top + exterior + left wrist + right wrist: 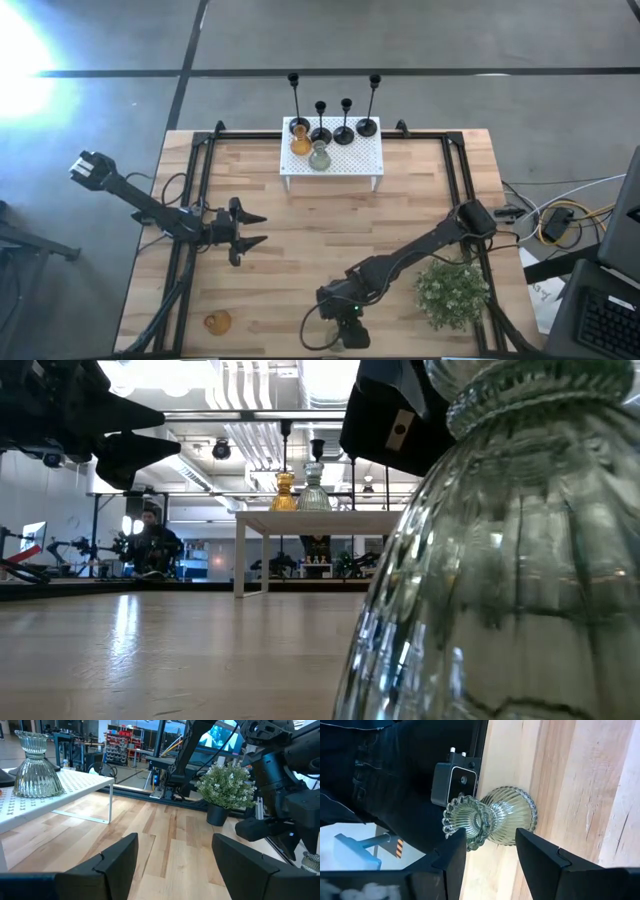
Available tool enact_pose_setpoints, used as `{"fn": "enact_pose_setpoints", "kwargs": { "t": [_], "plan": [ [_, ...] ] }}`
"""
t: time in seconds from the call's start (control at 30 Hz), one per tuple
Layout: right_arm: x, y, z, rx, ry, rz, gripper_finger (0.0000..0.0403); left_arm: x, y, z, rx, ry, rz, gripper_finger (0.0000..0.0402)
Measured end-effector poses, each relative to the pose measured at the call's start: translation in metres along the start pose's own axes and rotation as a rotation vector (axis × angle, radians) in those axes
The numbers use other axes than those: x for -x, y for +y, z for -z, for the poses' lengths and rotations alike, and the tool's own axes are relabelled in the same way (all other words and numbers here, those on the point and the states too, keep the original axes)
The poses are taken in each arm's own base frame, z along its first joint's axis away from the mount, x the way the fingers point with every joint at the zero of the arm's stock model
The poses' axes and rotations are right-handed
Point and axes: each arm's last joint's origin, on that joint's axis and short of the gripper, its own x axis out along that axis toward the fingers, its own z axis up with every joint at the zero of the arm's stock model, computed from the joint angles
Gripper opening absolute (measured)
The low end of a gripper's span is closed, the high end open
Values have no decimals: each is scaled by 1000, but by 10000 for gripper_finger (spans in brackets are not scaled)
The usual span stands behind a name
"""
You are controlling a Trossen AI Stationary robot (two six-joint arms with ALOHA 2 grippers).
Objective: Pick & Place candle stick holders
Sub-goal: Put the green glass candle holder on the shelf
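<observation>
Jaws of the right gripper (487, 852) are held open astride a pale green holder (492, 817) at the counter's (300, 240) near edge, ungrasped, the left gripper's (250, 230) are spread empty, while six holders are seen on the rack (350, 160) and an amber holder (217, 322) is left

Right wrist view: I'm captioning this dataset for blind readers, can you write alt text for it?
A pale green glass candle holder stands at the wooden table's edge, just beyond the open right end effector, whose two dark fingers frame it without touching. A small black camera box sits behind the holder.
</observation>
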Motion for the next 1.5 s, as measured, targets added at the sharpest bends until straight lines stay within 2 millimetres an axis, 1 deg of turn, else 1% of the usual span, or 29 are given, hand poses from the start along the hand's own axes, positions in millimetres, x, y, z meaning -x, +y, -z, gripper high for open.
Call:
{"fn": "enact_pose_setpoints", "kwargs": {
  "t": [0.27,0.43,0.53,0.63,0.73,0.83,0.97,1.1,1.4,1.5],
  "plan": [
    [-4,-5,4,-32,8,9,147,0,0,0,0,0,0,259],
    [-6,-7,6,-69,3,40,129,0,0,0,-1,2,-1,259],
    [-6,-9,6,-81,-3,61,106,0,0,1,-6,8,-2,259],
    [-4,-13,4,-90,-9,67,73,0,0,1,-5,8,-2,259],
    [1,-20,2,-95,-19,104,43,0,0,1,-5,8,-2,259],
    [7,-31,-1,-106,-10,145,31,0,0,1,-5,9,-2,259],
    [18,-52,-1,-137,40,216,36,0,0,2,-8,13,-2,259],
    [28,-71,-2,-119,71,276,40,0,0,2,-8,13,-3,259],
    [55,-109,-2,-103,123,468,33,0,0,2,-8,13,-3,259],
    [63,-121,-4,-96,126,484,32,0,0,2,-6,14,-3,259]
  ]
}}
